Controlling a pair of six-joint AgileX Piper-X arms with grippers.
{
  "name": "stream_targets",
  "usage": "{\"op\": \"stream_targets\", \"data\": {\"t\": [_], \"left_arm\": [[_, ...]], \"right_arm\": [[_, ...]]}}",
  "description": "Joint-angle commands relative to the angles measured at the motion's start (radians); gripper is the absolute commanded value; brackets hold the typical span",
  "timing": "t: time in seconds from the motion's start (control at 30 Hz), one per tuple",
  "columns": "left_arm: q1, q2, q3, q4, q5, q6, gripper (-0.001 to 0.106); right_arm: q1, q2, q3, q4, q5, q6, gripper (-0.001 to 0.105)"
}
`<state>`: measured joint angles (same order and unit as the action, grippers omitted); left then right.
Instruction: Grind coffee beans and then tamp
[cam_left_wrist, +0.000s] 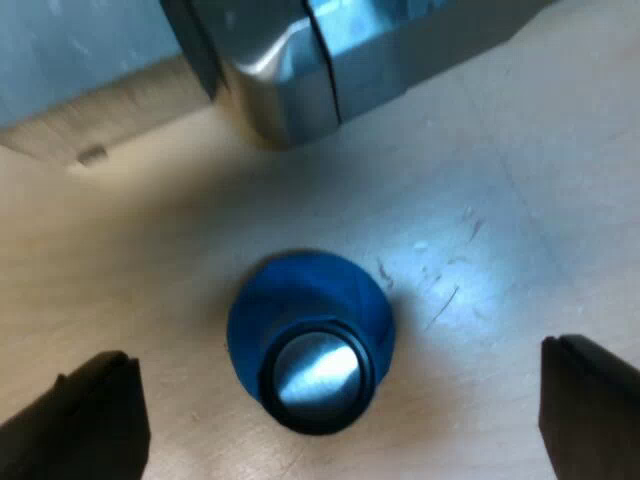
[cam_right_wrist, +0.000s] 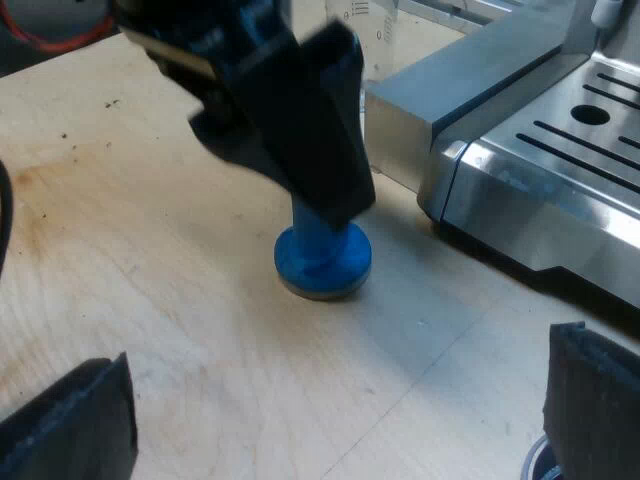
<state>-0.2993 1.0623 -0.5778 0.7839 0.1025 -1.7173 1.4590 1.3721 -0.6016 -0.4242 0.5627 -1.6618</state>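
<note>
Jaws wide — left gripper (cam_left_wrist: 340, 350) | blue tamper (cam_left_wrist: 300, 295) between, touching neither

The left gripper (cam_left_wrist: 345, 400) pointed straight down, its two black fingers (cam_left_wrist: 85, 420) spread wide with a broad gap between them. From the right arm's side, the left arm's wrist showed as a dark bulk tapering downward to its low-hanging fingertips. The right gripper (cam_right_wrist: 330, 410) angled forward and down at a slant, its own black fingers (cam_right_wrist: 70, 425) likewise held far apart.
</note>
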Motion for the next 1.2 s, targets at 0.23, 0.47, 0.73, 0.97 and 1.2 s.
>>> {"op": "stream_targets", "data": {"t": [0.23,0.47,0.73,0.97,1.2], "left_arm": [[0.000,0.131,-0.001,-0.048,0.008,-0.006,0.080],[0.000,0.183,-0.001,-0.078,0.008,-0.006,0.080],[0.000,0.191,-0.001,-0.121,0.008,-0.006,0.080],[0.000,0.191,-0.001,-0.097,0.008,-0.006,0.053],[0.000,0.191,-0.008,-0.034,0.008,-0.006,0.012]], "right_arm": [[-0.001,-0.001,0.000,-0.006,-0.005,0.002,0.084],[-0.001,-0.001,0.000,-0.006,-0.005,0.002,0.084],[-0.001,-0.001,0.000,-0.006,-0.005,0.002,0.084],[-0.001,-0.001,0.000,-0.006,-0.005,0.002,0.084],[-0.001,-0.001,0.000,-0.006,-0.005,0.002,0.084]]}}
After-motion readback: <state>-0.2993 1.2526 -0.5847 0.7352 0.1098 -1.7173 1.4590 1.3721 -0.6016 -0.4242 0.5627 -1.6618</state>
